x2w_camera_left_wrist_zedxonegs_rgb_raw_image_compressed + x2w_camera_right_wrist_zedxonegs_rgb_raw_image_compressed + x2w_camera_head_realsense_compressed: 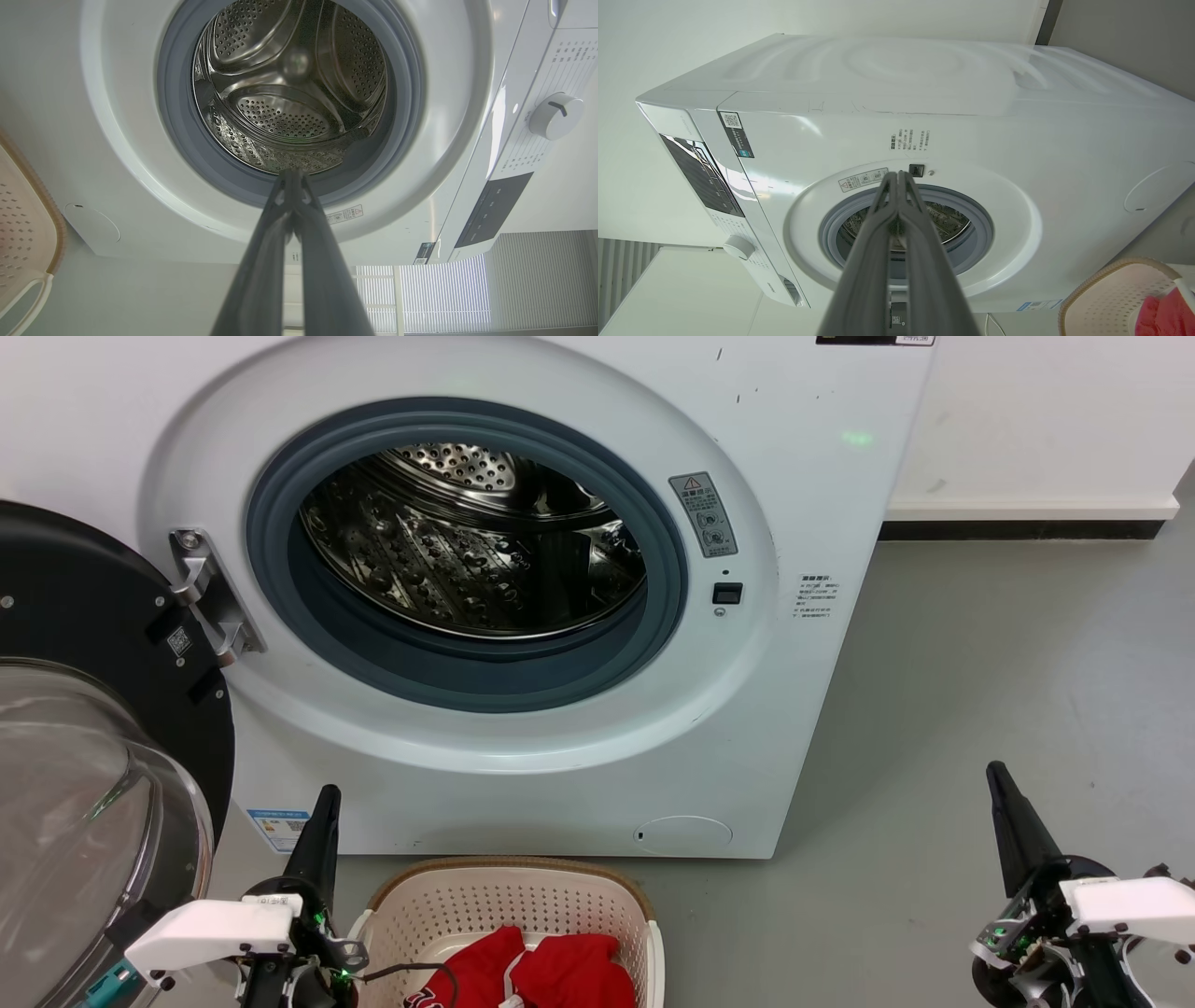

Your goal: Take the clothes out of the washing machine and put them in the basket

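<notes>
The white washing machine (803, 476) stands ahead with its door (84, 756) swung open at the left. Its steel drum (467, 551) looks bare of fabric. Red clothes (551, 971) lie in the cream basket (495, 896) on the floor in front of it; a corner of them shows in the right wrist view as clothes (1164, 312) inside the basket (1106, 294). My left gripper (327, 795) hangs shut just left of the basket, holding nothing. My right gripper (995, 771) is shut too, out over the floor at the right. Both point toward the machine (117, 140).
The glass bowl of the open door bulges toward me at the lower left, close to my left arm. Grey floor (1008, 691) stretches to the right of the washer, up to a white wall with a dark skirting (1018, 527).
</notes>
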